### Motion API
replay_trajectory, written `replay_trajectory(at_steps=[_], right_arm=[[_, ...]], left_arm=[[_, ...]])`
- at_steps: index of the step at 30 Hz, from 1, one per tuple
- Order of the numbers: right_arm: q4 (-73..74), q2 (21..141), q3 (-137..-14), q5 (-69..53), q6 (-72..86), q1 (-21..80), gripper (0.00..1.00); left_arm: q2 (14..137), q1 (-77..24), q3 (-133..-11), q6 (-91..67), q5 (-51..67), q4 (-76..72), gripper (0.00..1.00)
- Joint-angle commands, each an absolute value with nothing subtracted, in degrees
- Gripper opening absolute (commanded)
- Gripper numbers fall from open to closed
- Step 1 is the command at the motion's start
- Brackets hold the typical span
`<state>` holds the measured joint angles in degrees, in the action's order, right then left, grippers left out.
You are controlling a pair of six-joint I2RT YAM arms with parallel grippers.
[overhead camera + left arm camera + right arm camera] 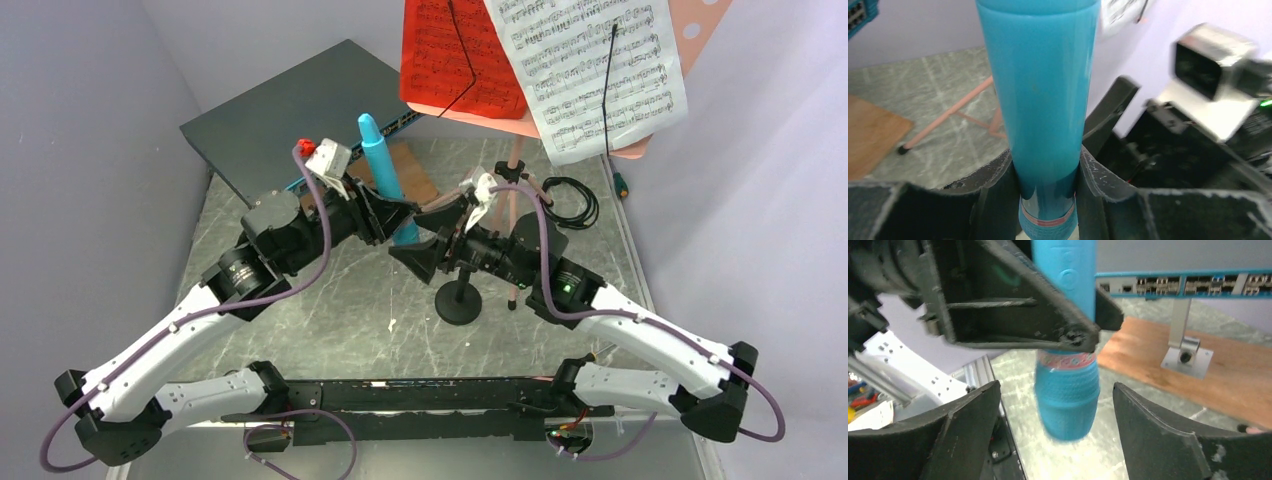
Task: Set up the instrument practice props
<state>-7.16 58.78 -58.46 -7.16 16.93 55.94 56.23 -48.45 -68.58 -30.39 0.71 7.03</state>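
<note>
Grey marbled bench [340,320] between pale walls, and above it the blue microphone [383,165] is held in the air, tilted, with its thin tail pointing up and away from the arms and its meshed head hanging downward. The left jaws are clamped on its body just above the red band near the head, touching it on both sides. The right jaws stand wide, one finger on each side of the head and clear of it. Nearer the arm bases, the small black mic stand [458,303] sits upright on its round base, apart from the microphone. Behind the right arm, the pink music stand [515,170] rises on its tripod legs. Its tray carries the red page [450,50] on the left and the white page [590,60] on the right, each under a thin black wire. A wooden board [415,175] with a small metal bracket [1188,352] lies flat behind the microphone. Beyond it is the dark grey network switch [270,120], and a coiled black cable [575,200] lies beside the music stand.
</note>
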Motion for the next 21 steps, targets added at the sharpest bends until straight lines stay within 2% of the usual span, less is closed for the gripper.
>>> replay_trajectory(at_steps=[1, 2, 7, 11, 14, 18, 21], right_arm=[[10.63, 53.9, -61.59, -6.6, 7.96, 56.39, 0.95], [12.72, 52.97, -61.53, -4.85, 7.42, 56.34, 0.99], [18.31, 50.21, -65.31, 5.73, 14.45, 54.64, 1.0], [13.97, 52.17, -69.18, -7.41, 21.33, 49.48, 1.0], [11.36, 53.81, -70.74, -9.87, 26.49, 46.67, 0.99], [7.92, 56.05, -70.56, -14.14, 33.7, 43.28, 0.88], [5.68, 57.59, -69.03, -13.73, 37.69, 43.07, 0.73]], left_arm=[[57.57, -48.15, -73.7, -15.5, 3.98, 16.52, 0.0], [57.88, -48.16, -74.36, -13.21, 4.68, 19.13, 0.0], [60.96, -48.05, -78.61, -6.16, 9.21, 32.58, 0.0], [63.83, -48.07, -80.82, -8.84, 16.13, 36.51, 0.0], [64.25, -48.08, -79.71, -11.37, 21.97, 34.83, 0.0], [63.82, -48.08, -77.72, -12.49, 25.32, 32.0, 0.0], [65.24, -48.08, -78.66, -12.31, 26.74, 32.64, 0.0]])
